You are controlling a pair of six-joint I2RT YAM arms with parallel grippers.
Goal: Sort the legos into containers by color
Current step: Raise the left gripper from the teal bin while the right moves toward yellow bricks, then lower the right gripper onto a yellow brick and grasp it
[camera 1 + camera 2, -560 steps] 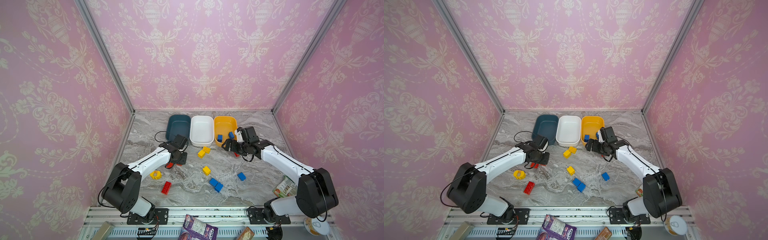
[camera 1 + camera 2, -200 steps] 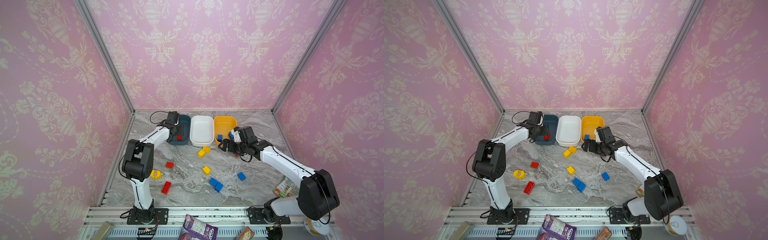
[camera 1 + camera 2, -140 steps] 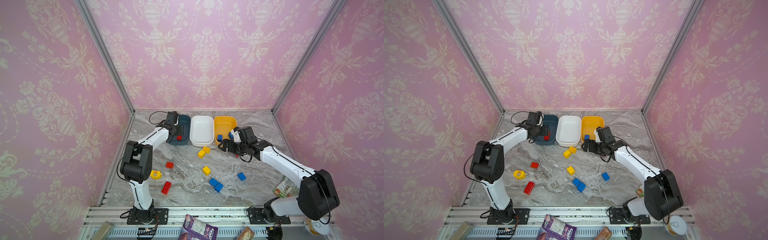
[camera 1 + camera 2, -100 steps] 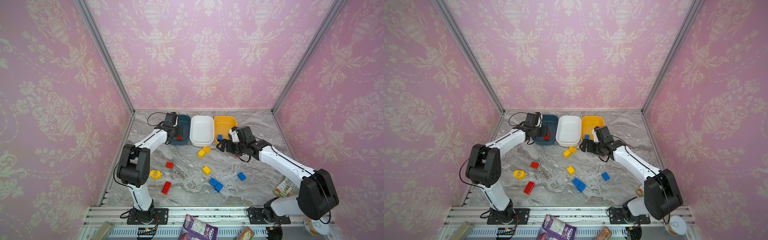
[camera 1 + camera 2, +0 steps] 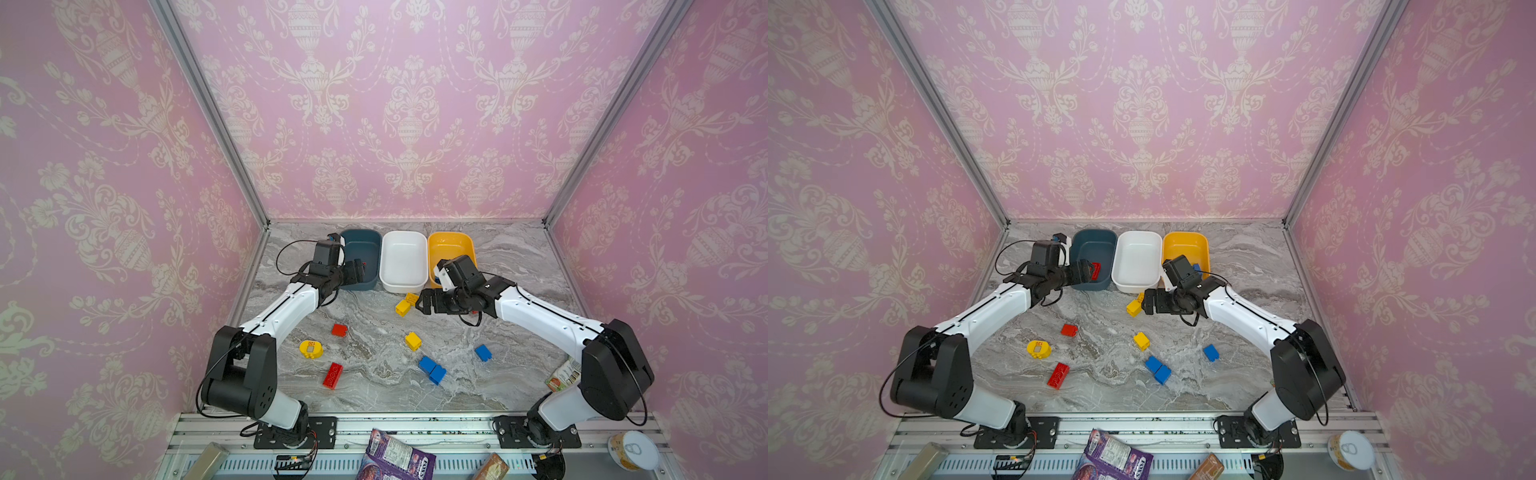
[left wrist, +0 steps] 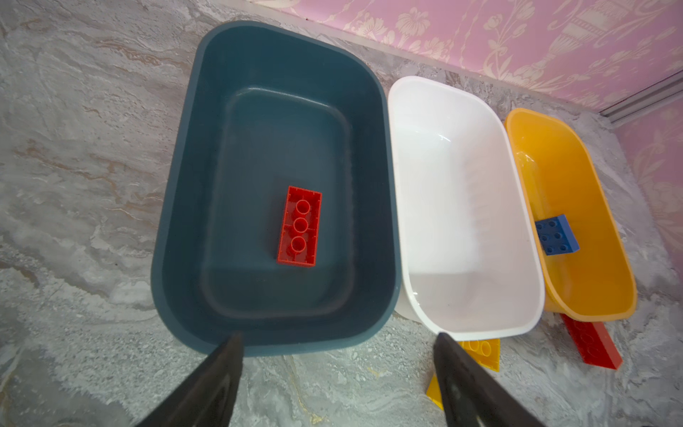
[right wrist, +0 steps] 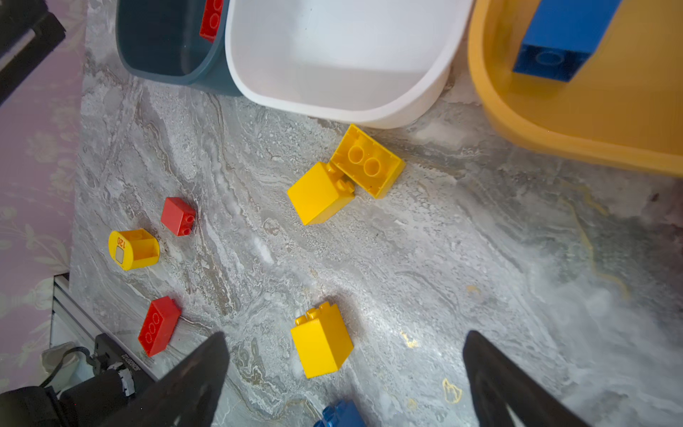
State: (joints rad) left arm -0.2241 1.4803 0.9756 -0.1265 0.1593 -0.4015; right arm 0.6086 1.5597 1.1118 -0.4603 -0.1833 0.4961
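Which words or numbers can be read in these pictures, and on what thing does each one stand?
"120": on the round yellow piece.
Purple packet: print too blurred to read.
Green packet: too small to read.
White lettering on a black part: unreadable.

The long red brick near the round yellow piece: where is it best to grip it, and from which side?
Probably from straight above, jaws across the two long sides of the long red brick at mid-length. It lies flat on the table, apart from the round yellow piece, and its narrow width fits open jaws easily.
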